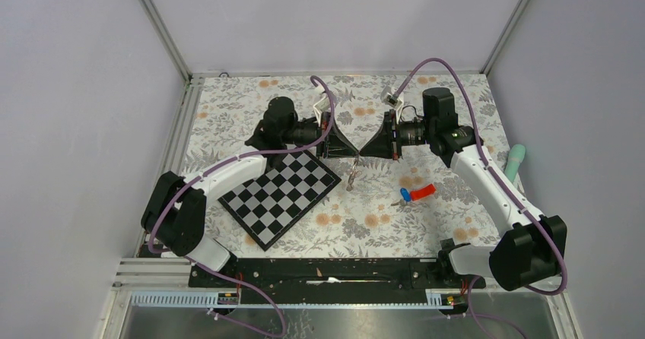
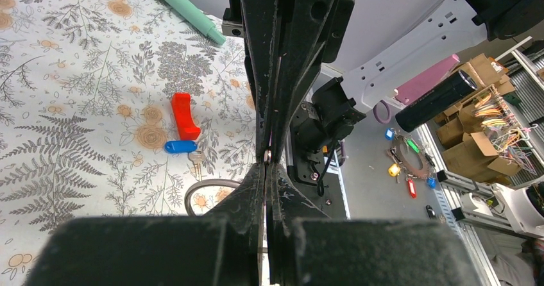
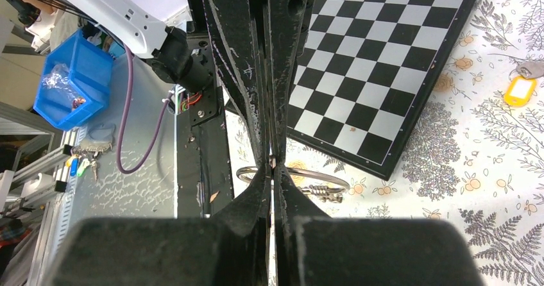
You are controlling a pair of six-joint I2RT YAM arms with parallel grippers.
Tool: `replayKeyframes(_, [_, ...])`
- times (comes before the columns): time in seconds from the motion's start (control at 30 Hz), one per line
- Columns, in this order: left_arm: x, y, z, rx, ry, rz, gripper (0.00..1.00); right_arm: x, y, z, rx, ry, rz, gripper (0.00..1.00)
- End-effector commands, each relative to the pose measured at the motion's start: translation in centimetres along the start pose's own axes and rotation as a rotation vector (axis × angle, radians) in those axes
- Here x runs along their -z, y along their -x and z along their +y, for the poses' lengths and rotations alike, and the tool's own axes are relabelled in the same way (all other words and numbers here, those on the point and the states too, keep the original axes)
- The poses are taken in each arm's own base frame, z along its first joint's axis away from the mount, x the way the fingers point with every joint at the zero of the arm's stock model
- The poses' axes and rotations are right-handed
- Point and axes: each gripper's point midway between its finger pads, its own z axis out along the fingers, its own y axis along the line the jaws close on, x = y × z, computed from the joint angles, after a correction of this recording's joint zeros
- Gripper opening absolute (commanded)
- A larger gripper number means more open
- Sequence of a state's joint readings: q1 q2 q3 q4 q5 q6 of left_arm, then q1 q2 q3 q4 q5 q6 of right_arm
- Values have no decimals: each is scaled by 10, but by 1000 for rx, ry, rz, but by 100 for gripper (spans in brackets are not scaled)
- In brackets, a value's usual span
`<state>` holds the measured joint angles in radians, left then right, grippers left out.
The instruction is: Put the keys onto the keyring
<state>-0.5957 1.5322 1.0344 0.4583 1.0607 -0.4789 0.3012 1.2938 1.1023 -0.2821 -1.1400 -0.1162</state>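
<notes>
1. keyring (image 3: 308, 170): thin silver split ring, pinched where the two claws meet tip to tip, just off the chessboard (image 3: 385, 55) corner. It looks lifted off the floral cloth (image 1: 365, 225), with a small coiled bit hanging from it.
2. left gripper (image 2: 265, 170): jaws fully together and apparently nipping the ring wire.
3. right gripper (image 3: 272, 170): same, clamped tight on the ring from the opposite side.
4. Handling (judgement): the ring is light, stiff, springy and slick, so it can twist or pop out of a tip pinch. Grip the wire away from the split so the coil end stays free to pry.
5. blue-capped key (image 2: 180, 146): flat on the cloth beside the red block (image 2: 185, 116). Best grabbed by the plastic head.
6. yellow-headed key (image 3: 519, 91): on the cloth beyond the board, well apart from the ring.
</notes>
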Motion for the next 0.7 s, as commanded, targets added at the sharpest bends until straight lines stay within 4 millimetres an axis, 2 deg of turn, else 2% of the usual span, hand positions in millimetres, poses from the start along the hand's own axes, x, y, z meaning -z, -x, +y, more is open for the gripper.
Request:
replayKeyframes(0.0, [-5,24,-9,-101,-14,-33,0,-1,18,11,77,20,-14,0])
replayKeyframes(0.67, [-11,19,-11,-101,-25,-3,4,-1,15,9,82,6,-4,0])
